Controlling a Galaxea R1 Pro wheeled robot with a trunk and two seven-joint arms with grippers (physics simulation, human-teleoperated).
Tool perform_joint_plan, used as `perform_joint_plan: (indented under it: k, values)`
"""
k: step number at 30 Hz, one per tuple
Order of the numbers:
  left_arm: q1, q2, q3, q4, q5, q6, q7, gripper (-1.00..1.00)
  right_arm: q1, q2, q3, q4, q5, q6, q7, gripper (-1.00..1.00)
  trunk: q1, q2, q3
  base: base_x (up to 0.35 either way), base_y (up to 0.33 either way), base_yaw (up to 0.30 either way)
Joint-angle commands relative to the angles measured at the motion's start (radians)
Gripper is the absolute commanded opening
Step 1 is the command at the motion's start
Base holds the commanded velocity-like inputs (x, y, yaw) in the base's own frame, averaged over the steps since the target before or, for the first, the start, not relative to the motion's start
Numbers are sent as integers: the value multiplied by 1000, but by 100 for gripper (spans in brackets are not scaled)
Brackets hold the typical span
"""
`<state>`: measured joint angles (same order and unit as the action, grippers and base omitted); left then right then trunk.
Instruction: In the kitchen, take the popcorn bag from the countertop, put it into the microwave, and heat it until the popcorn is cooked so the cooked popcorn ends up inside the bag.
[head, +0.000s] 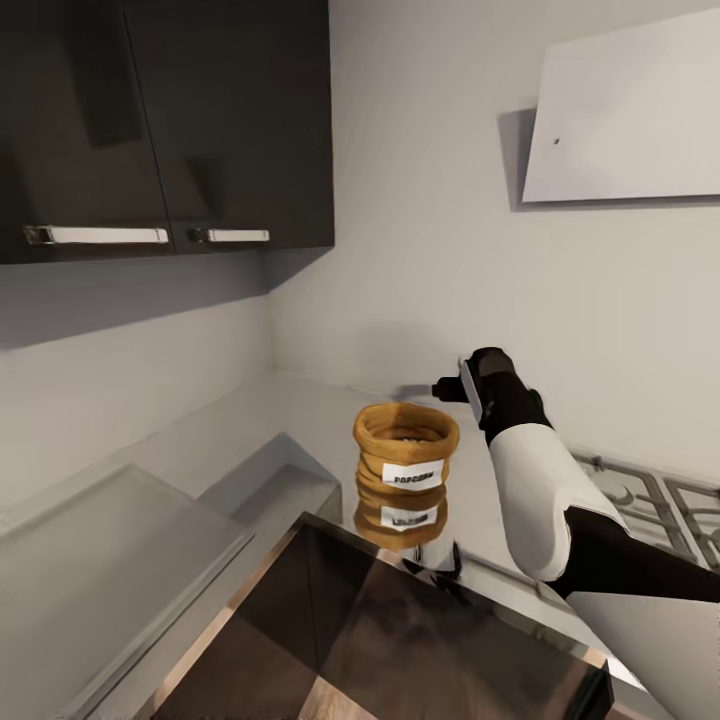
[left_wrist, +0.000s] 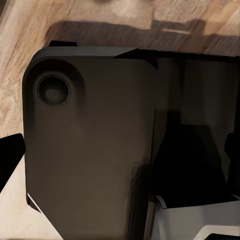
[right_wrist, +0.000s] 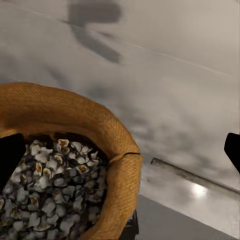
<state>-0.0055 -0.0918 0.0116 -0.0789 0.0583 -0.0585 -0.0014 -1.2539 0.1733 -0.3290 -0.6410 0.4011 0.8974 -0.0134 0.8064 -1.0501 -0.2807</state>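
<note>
The popcorn bag (head: 405, 450), a mustard-tan sack with a rolled rim and a white label, stands upright on the glossy grey countertop (head: 300, 420), which mirrors it. In the right wrist view the popcorn bag (right_wrist: 60, 125) is seen from above, full of pale popcorn pieces. My right gripper (head: 443, 388) hovers just behind the bag's far right rim. This gripper (right_wrist: 120, 150) is open, its dark fingertips (right_wrist: 10, 157) wide apart with nothing between them. A silver-framed dark glass panel (head: 400, 620) beside a pale box (head: 110, 560) looks like the microwave. My left gripper (left_wrist: 120, 160) looks open.
Dark upper cabinets (head: 160, 120) hang at top left in the wall corner. A steel gas hob (head: 650, 500) lies right of the bag, under a flat white hood (head: 630, 110). The left wrist view faces a dark robot body part (left_wrist: 90, 150) above wooden floor (left_wrist: 30, 30).
</note>
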Motion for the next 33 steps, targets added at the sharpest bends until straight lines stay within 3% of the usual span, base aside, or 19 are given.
perform_joint_plan:
  k: [1, 20, 25, 33]
  values:
    - [-1, 0, 1, 1, 6, -3, 0, 100, -1, 1, -5, 0, -2, 2, -2, 100, 0, -1, -1, 0, 0, 274]
    - [0, 0, 1, 1, 6, -3, 0, 100, 2, -10, -10, 20, -9, 4, -7, 100, 0, -1, -1, 0, 0, 44]
    - [0, 0, 1, 1, 6, -3, 0, 100, 51, -14, -11, 81, -9, -74, -7, 100, 0, -1, -1, 0, 0, 0]
    - [-1, 0, 1, 1, 6, -3, 0, 100, 88, -51, -13, 84, -10, -108, -7, 100, 0, -1, -1, 0, 0, 0]
